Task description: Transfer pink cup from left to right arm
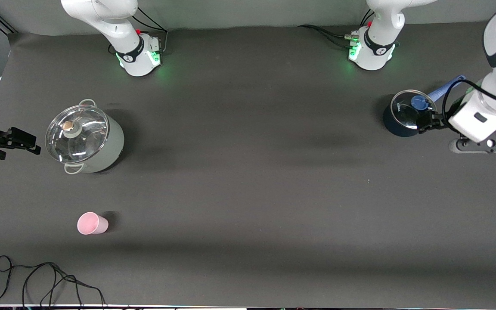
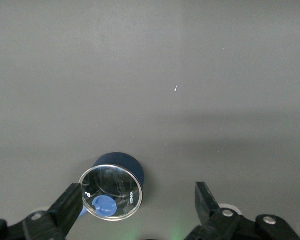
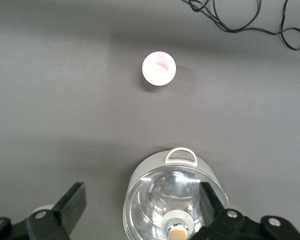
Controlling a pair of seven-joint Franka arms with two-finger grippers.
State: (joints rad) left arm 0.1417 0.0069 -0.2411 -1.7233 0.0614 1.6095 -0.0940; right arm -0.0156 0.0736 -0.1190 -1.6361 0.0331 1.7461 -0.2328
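Alt: Two white robot arms at a dark grey table, seen from above, w/ two wrist-cam views.

The pink cup (image 1: pixel 92 223) stands upright on the table (image 1: pixel 248 181) toward the right arm's end, nearer to the front camera than the big grey-green pot (image 1: pixel 85 138). The two are apart, not touching. In the right wrist view the cup (image 3: pixel 159 69) shows its open mouth, pale inside. Nothing holds it.

Handling, as a guess: small plain plastic tumbler, so prob. very light, stiff enough but thin-walled, smooth and a bit slippery. It could tip or skid if nudged off-centre. Best hold looks like a pinch across the body below the rim, w/ gentle squeeze. For a hand-over, gripping low or high would leave wall free for the other gripper.

Left gripper (image 1: pixel 428 122) hangs over the small dark-blue pot (image 1: pixel 403 116) w/ glass lid at the left arm's end, well apart from the cup. Its fingers (image 2: pixel 70 202) stand wide apart, holding and touching nothing.

Right gripper (image 1: pixel 26 144) hovers at the right arm's end, just beside the grey-green pot, apart from it. Its fingers (image 3: pixel 72 202) are also spread wide, empty. From its wrist cam the pot (image 3: pixel 175 200) lies below, its lid knob (image 3: pixel 178 231) near one finger.

A loose black cable (image 1: pixel 41 277) lies at the table's near edge.
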